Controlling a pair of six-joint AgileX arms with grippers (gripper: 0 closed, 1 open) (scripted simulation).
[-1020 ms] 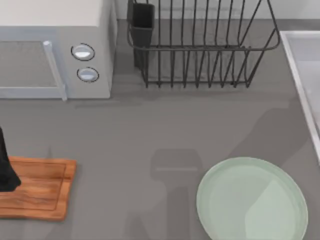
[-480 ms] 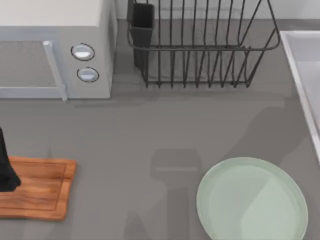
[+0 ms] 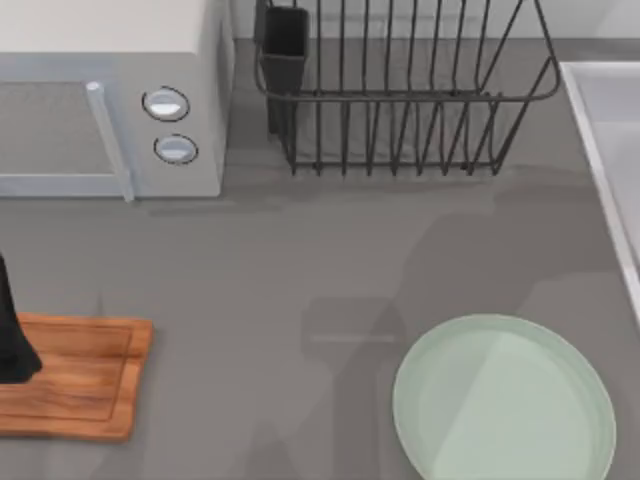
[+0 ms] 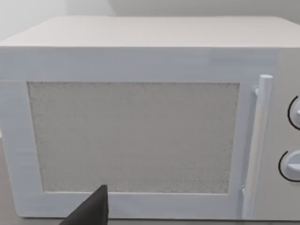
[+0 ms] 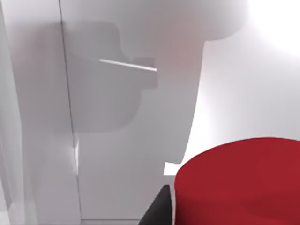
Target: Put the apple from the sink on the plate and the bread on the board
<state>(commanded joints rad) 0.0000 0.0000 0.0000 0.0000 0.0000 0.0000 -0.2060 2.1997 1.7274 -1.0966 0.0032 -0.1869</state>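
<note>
The red apple (image 5: pixel 239 183) is held in my right gripper above the white floor of the sink (image 5: pixel 108 140), close under my right wrist camera. A dark part of my right gripper (image 5: pixel 161 208) sits right against its side. From above, the sink (image 3: pixel 600 130) runs along the table's right edge. The pale green plate (image 3: pixel 503 400) lies at the front right. The brown board (image 3: pixel 85 375) lies at the front left, with my left arm (image 3: pixel 12 335) standing over its left end. My left gripper (image 4: pixel 93 213) faces the microwave door. The bread is out of view.
A white microwave (image 3: pixel 110 100) fills the back left corner. A black wire dish rack (image 3: pixel 400 90) with a dark cup stands at the back centre. Bare grey counter (image 3: pixel 300 260) lies between the board, the rack and the plate.
The arm shadow on the counter above the plate has drifted to the left. The left arm, the board and the plate have not moved.
</note>
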